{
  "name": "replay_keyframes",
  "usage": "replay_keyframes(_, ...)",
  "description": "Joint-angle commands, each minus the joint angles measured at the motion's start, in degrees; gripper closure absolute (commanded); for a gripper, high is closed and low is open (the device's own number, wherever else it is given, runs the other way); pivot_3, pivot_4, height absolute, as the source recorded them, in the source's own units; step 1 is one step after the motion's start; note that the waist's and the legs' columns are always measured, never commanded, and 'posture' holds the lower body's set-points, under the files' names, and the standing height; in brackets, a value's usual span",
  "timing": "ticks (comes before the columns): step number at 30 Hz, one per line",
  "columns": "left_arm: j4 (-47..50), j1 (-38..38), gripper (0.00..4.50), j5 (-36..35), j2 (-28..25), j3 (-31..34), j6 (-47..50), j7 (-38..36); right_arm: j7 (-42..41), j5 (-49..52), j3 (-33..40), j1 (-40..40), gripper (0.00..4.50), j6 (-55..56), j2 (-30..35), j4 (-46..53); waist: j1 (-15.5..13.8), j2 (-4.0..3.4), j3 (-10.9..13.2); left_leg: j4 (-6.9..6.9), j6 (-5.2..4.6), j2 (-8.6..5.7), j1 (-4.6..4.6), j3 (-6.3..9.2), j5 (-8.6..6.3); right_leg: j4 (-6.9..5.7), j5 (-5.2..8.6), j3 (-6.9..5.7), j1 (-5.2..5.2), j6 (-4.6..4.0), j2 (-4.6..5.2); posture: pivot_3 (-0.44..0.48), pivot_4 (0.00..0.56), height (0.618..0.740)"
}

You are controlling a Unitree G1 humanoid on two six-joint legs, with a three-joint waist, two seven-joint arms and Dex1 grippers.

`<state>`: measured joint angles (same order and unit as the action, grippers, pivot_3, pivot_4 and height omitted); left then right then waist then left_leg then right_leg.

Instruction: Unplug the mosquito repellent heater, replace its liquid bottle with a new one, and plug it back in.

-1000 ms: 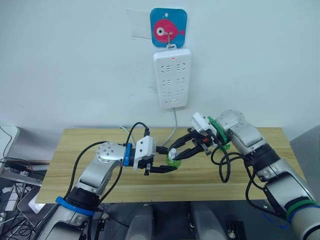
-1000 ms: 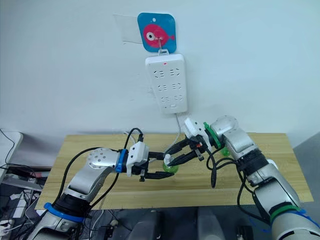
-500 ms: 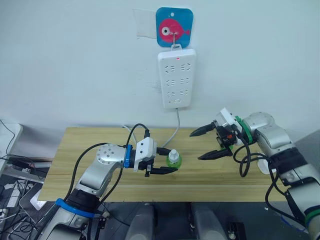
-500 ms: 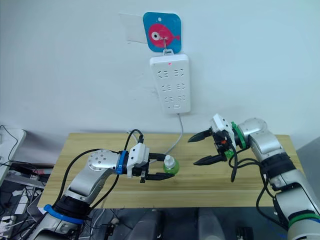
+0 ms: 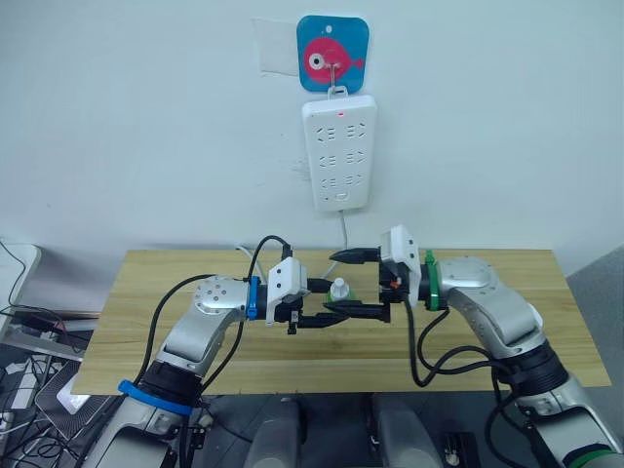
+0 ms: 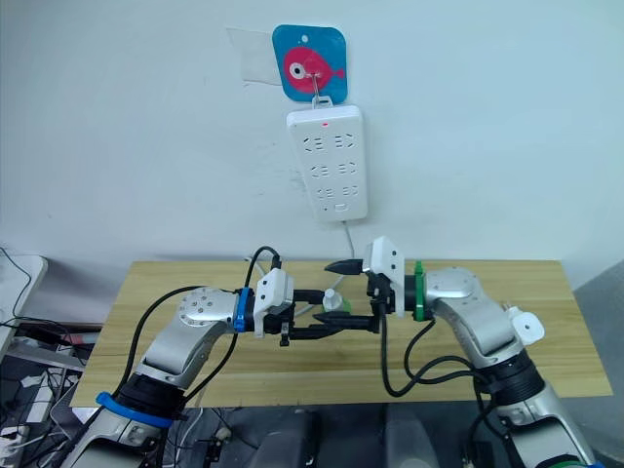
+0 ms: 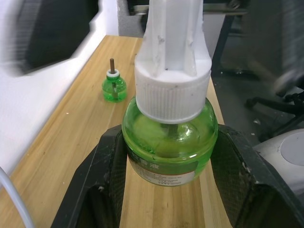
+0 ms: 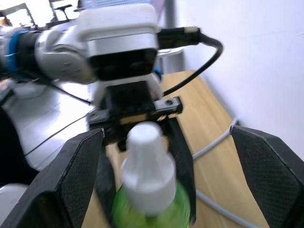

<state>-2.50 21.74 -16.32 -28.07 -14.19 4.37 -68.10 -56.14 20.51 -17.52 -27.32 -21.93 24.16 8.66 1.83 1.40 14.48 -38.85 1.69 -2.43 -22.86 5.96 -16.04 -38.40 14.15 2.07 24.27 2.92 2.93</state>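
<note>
I'm holding the new liquid bottle [image 7: 169,142] in the left end effector [image 5: 327,303], fingers [image 7: 102,185] clamped on both sides of its green body, with the bottle held upright above the surface [image 5: 136,331]. The white cap [image 7: 172,90] is sitting clear above the grip.

I'm positioning the right end effector [image 5: 356,284] wide open around that cap, one finger [image 8: 78,166] either side, not touching it as far as I can tell. The cap looks like the next thing to come off.

How I'm planning this step:
- Keeping the left grip low on the body so the cap stays free.
- Centring the right fingers on the cap before closing, since it is tapered and could slip out upward.
- Twisting with the right, bracing with the left, bottle kept vertical so no liquid is spilling past the wick.

A second bottle [image 7: 114,88], uncapped with its brown wick showing, is standing further along the surface, well apart from the held one; likely the old one.

The power strip [image 5: 337,152] is hanging on the wall with nothing plugged in. The white rounded thing [image 6: 527,326] by the right forearm may be the mosquito repellent heater, but I can't confirm.
</note>
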Motion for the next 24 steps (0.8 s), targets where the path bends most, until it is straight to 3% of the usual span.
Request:
replay_keyframes(1,1.06,0.9,2.31,-0.13,0.25,0.8,-1.08,0.1,0.99,-1.69,1.2,-0.23,0.05,0.37,1.07,0.9,-0.01,0.0,0.0,0.0,0.0,-0.01,0.0,0.0,0.0,0.0,0.0,0.0,-0.01,0.0,0.0,-0.012,0.215,0.74)
replay_keyframes(11,1.22,0.1,2.31,-0.05,0.19,0.82,-1.42,-0.33,-4.19,4.53,10.54,1.65,0.05,-2.44,9.89,1.75,-0.03,0.0,0.0,0.0,-0.04,0.0,0.01,-0.04,-0.02,0.02,0.0,0.01,-0.03,0.0,-0.01,-0.022,0.207,0.74)
replay_keyframes(16,0.73,0.01,2.31,0.14,0.17,0.97,-1.96,-0.83,-7.49,7.28,11.66,3.66,0.05,-3.84,12.4,3.26,-0.03,0.01,0.0,-0.01,-0.05,0.02,0.03,-0.06,-0.03,0.02,0.0,0.02,-0.06,0.0,-0.01,-0.025,0.202,0.74)
replay_keyframes(24,0.02,0.8,2.31,0.41,0.81,0.75,-2.39,-0.9,-0.75,4.58,5.03,3.02,0.05,-4.98,2.92,7.1,0.17,-0.01,-0.02,-0.01,-0.02,0.08,0.06,-0.11,-0.01,-0.1,0.0,0.08,-0.01,0.0,-0.08,-0.026,0.195,0.74)
